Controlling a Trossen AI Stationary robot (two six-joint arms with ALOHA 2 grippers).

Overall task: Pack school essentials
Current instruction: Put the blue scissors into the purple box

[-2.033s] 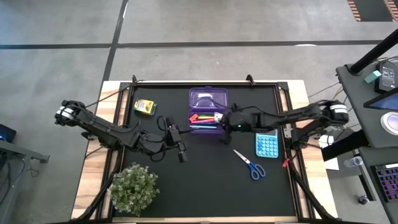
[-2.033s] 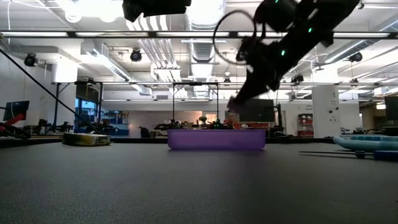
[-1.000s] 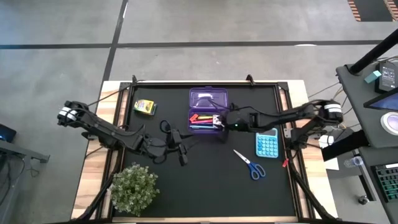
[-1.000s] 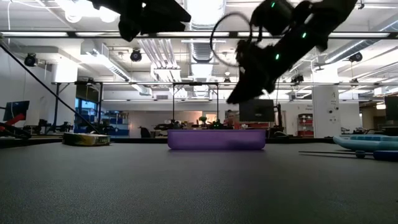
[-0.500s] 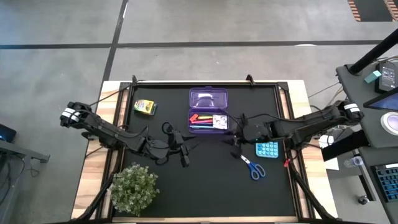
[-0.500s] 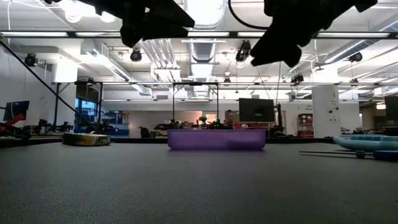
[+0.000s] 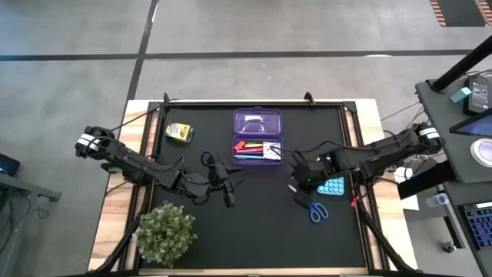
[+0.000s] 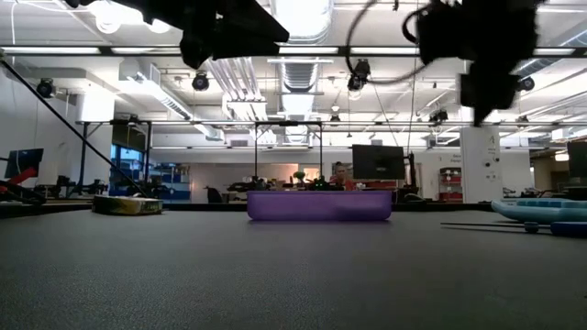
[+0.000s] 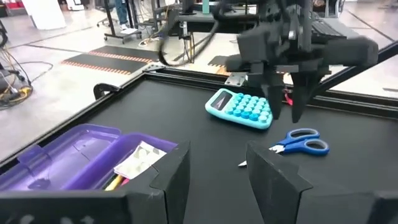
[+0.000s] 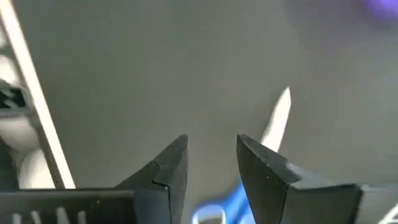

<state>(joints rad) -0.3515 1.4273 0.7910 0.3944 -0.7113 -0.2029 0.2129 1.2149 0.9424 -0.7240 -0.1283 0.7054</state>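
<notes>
An open purple pencil case (image 7: 257, 137) at the table's far middle holds thin coloured pens and a white patterned square (image 7: 270, 149). Blue-handled scissors (image 7: 310, 205) lie flat on the black mat, near and right of the case. My right gripper (image 7: 297, 187) hangs open just above their blade end, fingers pointing down; in the right wrist view (image 10: 211, 158) the blade (image 10: 277, 121) shows beyond its fingers, untouched. My left gripper (image 7: 227, 192) is open and empty (image 9: 217, 180), left of centre above the mat. A yellow-green crayon box (image 7: 178, 132) lies at the far left.
A light-blue calculator (image 7: 330, 184) lies just right of the scissors, beside my right gripper. A bushy green potted plant (image 7: 165, 232) stands at the near left corner. Bare black mat spreads along the near edge between the plant and the scissors.
My right gripper has left the purple case and gone toward the table's near right, ending over the scissors' blade end. The white patterned square stays lying in the case.
</notes>
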